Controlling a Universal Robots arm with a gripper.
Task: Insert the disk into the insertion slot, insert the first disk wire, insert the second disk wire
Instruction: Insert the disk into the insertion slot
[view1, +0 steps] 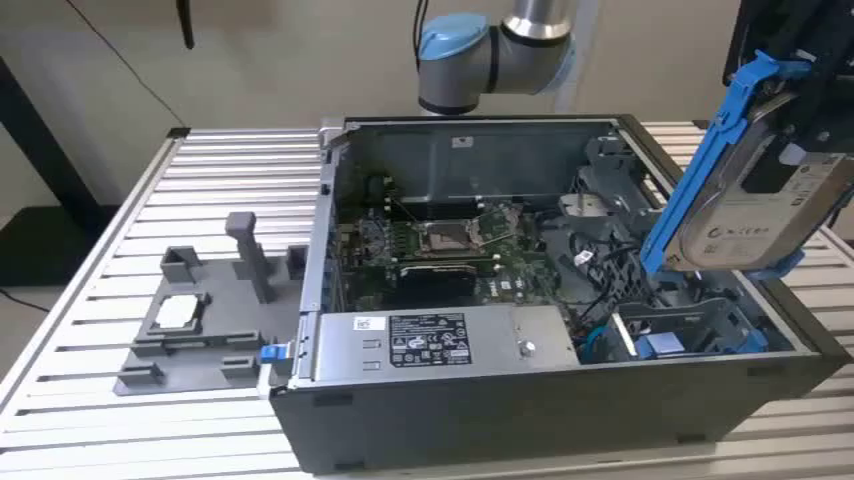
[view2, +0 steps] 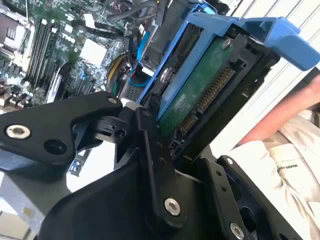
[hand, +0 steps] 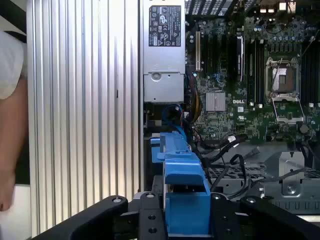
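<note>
Slatted table (view1: 80, 410) under the open case (view1: 534, 410), gripper (view1: 790, 150) clamped on the disk (view1: 747, 215), tilted above the insertion slot (view1: 694, 325): first step, wants squaring up with it

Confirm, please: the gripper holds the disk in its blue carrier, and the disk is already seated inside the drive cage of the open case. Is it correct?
No. The gripper holds the disk in its blue carrier, but the disk is not seated: the exterior view shows it tilted in the air above the drive cage of the open case.
</note>
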